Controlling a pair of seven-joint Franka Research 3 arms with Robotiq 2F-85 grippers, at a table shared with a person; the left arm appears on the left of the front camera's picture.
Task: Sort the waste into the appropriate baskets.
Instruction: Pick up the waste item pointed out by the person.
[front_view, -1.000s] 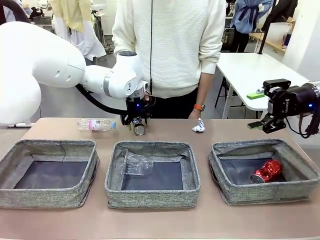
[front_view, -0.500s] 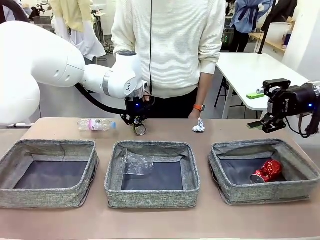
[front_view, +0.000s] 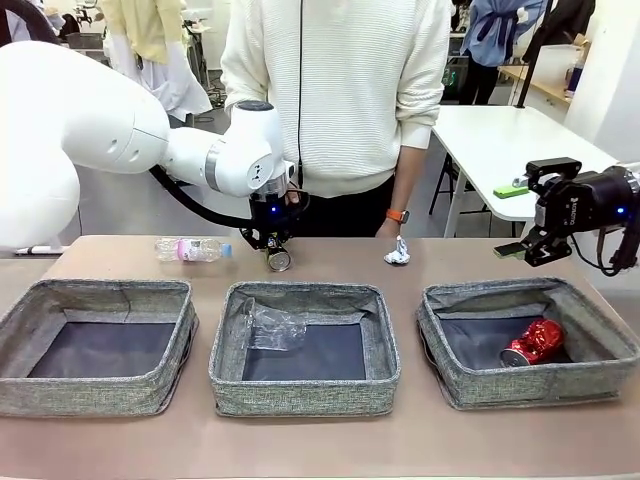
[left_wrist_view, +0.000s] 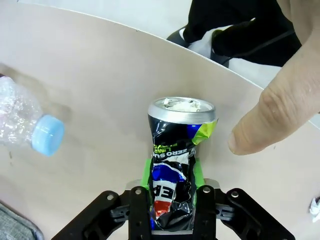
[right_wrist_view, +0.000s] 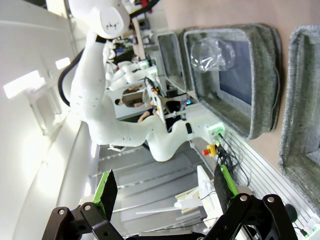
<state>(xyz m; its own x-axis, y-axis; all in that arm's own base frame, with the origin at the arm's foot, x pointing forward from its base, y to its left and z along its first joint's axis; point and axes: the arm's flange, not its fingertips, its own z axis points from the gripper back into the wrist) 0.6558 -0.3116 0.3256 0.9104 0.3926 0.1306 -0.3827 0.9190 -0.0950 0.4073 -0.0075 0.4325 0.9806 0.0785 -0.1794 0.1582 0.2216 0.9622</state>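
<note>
My left gripper (front_view: 272, 246) is shut on a dark printed can (front_view: 278, 259) at the far side of the table, behind the middle basket (front_view: 300, 402). In the left wrist view its green pads (left_wrist_view: 146, 172) press both sides of the crumpled can (left_wrist_view: 175, 150). A clear bottle (front_view: 192, 249) with a blue cap (left_wrist_view: 47, 135) lies to the can's left. A white paper wad (front_view: 397, 252) lies to its right. Crumpled clear plastic (front_view: 270, 325) sits in the middle basket, and a crushed red can (front_view: 533, 342) in the right basket (front_view: 530, 392). My right gripper (front_view: 545, 245) hangs open above the right basket's far edge.
The left basket (front_view: 100, 402) holds nothing. A person stands at the far side; a fingertip (left_wrist_view: 265, 120) hovers close to the can's right. A white table (front_view: 500, 130) stands behind on the right.
The left gripper and its can have barely moved. The right arm has stayed still.
</note>
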